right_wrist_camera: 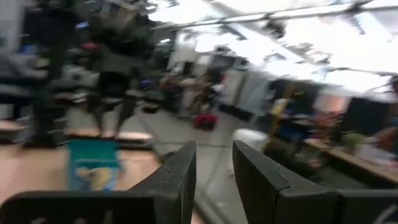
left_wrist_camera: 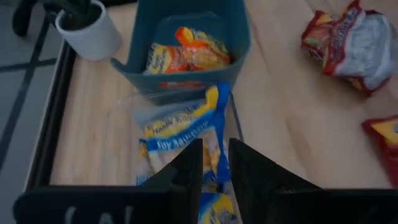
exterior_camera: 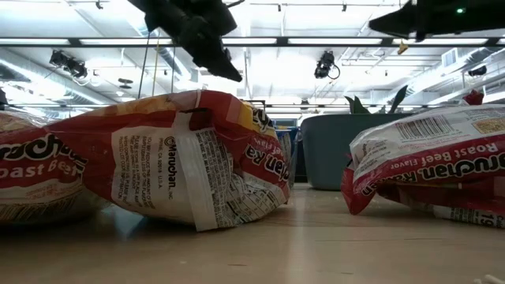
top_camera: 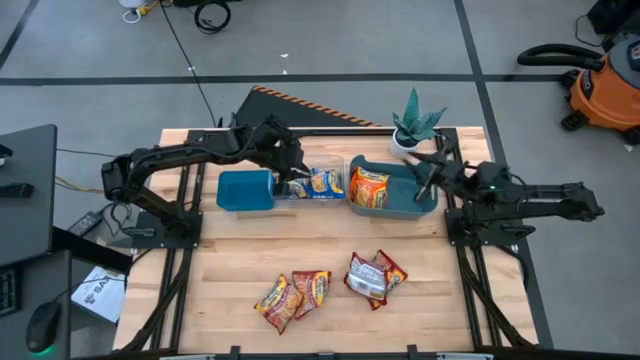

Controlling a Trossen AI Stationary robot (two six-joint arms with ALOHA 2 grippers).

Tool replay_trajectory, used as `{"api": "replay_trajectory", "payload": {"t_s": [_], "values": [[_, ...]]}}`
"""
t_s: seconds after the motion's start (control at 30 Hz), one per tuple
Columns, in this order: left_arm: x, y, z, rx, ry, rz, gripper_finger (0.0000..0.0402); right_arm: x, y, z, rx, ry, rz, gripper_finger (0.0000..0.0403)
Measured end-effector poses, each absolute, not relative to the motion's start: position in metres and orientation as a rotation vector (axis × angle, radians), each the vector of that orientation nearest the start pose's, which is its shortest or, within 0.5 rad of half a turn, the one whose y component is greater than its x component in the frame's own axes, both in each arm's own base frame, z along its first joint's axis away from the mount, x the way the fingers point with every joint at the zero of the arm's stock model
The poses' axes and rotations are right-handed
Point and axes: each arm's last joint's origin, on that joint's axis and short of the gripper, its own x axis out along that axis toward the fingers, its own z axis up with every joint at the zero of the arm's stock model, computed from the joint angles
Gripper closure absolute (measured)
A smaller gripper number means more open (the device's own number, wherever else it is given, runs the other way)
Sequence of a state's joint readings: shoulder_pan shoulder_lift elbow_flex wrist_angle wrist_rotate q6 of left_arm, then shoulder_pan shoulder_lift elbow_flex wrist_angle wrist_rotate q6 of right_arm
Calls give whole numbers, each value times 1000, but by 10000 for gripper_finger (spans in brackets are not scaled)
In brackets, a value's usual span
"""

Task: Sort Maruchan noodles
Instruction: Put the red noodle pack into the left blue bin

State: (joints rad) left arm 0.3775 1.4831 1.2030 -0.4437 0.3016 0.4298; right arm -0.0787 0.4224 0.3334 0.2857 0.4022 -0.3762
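Over the clear bin [top_camera: 312,184], the left gripper [top_camera: 296,182] hangs with its fingers narrowly parted and empty, well above the blue-and-yellow packets. The step looks like moving off from those packets. Beside the clear bin, the teal bin [top_camera: 418,205] holds an orange packet [top_camera: 369,188]; the right gripper [top_camera: 428,178] moves part open above it. Red packets [top_camera: 375,277] lie well in front, needing a fresh pick next.
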Motion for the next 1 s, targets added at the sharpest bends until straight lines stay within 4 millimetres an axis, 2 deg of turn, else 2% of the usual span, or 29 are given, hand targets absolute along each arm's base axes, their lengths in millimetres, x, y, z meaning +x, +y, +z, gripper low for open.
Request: {"api": "replay_trajectory", "payload": {"t_s": [0.17,0.33,0.47,0.63,0.8,1.0], "values": [[289,88,304,134,714,-131,319,152,-24,267,-262,24,-410,295],[282,70,300,9,821,-153,319,183,-21,267,-171,181,-311,294],[279,58,292,-108,928,-148,319,206,-12,268,-98,278,-231,294],[277,30,288,-154,1026,-176,319,227,6,270,-29,329,-163,294],[277,-9,286,-93,1077,-184,319,234,27,268,-7,344,-99,294],[273,-54,286,-1,1076,-147,319,223,62,270,-1,300,-158,294]]}}
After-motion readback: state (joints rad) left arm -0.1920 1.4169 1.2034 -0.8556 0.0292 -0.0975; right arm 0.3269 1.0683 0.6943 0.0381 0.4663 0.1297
